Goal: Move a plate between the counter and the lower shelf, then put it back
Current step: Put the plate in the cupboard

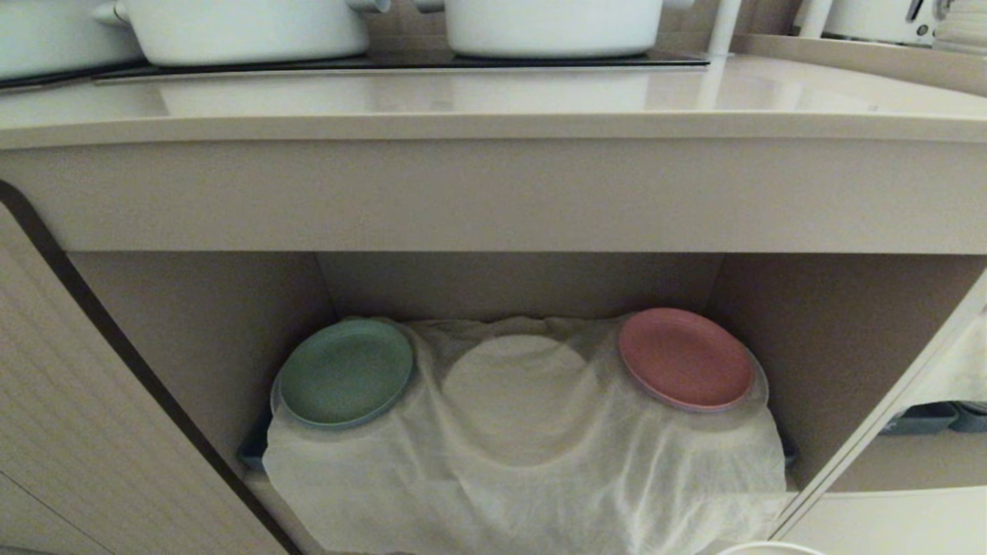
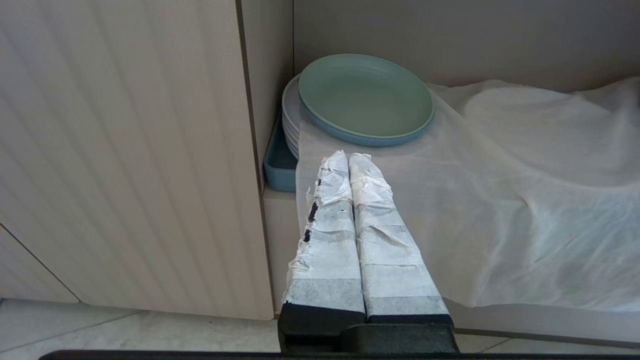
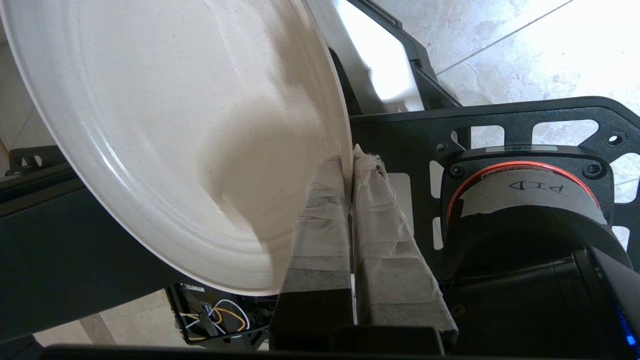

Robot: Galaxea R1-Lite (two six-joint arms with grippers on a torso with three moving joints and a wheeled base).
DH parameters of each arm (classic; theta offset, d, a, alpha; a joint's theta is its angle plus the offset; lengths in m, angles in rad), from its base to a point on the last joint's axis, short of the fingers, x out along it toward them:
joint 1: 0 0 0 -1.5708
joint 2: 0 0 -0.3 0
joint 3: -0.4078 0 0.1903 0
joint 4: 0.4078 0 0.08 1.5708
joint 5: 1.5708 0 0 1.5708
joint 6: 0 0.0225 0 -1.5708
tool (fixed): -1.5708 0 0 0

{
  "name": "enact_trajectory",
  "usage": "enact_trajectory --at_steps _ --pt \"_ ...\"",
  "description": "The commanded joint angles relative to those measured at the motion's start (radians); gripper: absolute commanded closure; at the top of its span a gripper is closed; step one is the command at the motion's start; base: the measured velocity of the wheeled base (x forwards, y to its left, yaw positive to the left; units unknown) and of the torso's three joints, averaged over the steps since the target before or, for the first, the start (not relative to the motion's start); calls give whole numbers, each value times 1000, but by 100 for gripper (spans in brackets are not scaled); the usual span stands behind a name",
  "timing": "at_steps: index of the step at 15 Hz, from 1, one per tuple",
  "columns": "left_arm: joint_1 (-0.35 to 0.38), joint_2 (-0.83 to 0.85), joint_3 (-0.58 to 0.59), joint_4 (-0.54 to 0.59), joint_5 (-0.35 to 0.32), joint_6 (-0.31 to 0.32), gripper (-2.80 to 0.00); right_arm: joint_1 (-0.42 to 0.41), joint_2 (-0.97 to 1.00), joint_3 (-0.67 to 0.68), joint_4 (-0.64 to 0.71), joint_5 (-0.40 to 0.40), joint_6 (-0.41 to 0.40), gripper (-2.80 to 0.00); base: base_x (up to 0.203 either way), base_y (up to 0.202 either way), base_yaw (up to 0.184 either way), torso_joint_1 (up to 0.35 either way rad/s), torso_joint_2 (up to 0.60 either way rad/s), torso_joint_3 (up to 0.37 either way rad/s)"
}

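The cream plate (image 3: 175, 125) hangs tilted, nearly on edge, over my own black base and the tiled floor. My right gripper (image 3: 348, 160) is shut on its rim, one taped finger on each face. A pale sliver of the plate (image 1: 771, 549) shows at the bottom edge of the head view. The beige counter (image 1: 493, 100) spans the top of that view. Under it is the lower shelf (image 1: 540, 478), lined with wrinkled white cloth that has a round bare hump in the middle. My left gripper (image 2: 348, 157) is shut on nothing, just before the shelf's left front corner.
On the cloth a pale green plate (image 1: 345, 372) lies at the left and a pink plate (image 1: 685, 358) at the right. Three white pots (image 1: 247, 27) stand on the hob. A ribbed cabinet panel (image 1: 92, 401) flanks the niche on the left, and a blue tray (image 2: 280, 165) peeks from under the cloth.
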Motion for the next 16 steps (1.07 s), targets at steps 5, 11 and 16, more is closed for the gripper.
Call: enact_trajectory --at_steps 5,11,16 --pt "0 0 0 -1 0 -1 0 -7 -17 0 10 -3 7 0 0 0 0 0 0 0" --pt "0 0 0 -1 0 0 0 -97 4 0 8 -3 7 0 0 0 0 0 0 0" --pt "0 0 0 -1 0 -1 0 -219 74 -62 11 -6 3 0 0 0 0 0 0 0"
